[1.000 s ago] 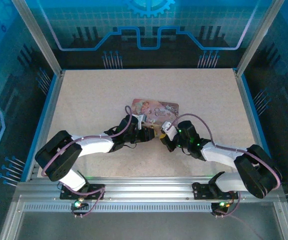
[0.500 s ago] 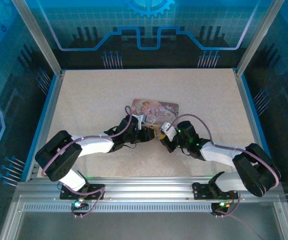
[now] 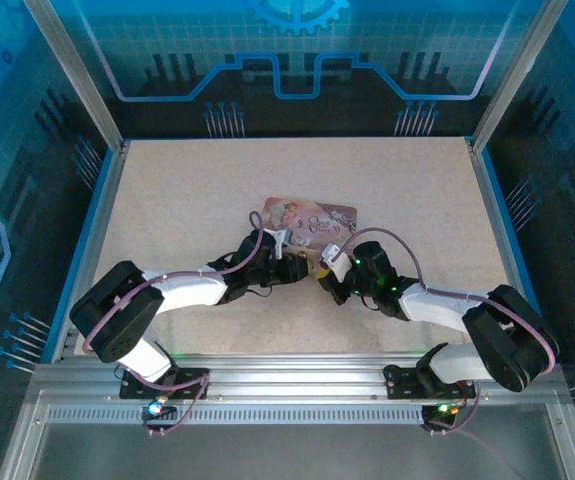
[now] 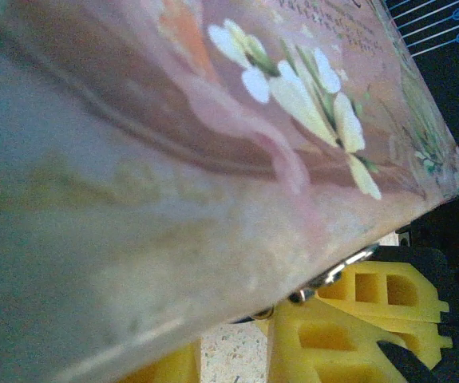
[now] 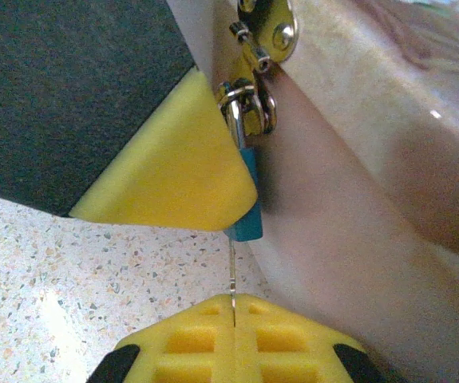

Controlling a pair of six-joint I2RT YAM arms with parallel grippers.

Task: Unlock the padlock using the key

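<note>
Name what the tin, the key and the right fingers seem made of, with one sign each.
Tin: probably thin metal, with printed flowers and a soft sheen.
Key: likely steel, a bare silver-grey sliver.
Fingers: seemingly moulded plastic, matte yellow with waffle pockets.

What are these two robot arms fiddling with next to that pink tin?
They are working on a small padlock that hangs from the clasp of the pink tin. The right gripper pinches a thin key whose tip reaches the padlock's underside. A finger of the left gripper sits against the padlock, seemingly steadying it. The shackle is hooked through the clasp, so the lock is not yet off.
</note>
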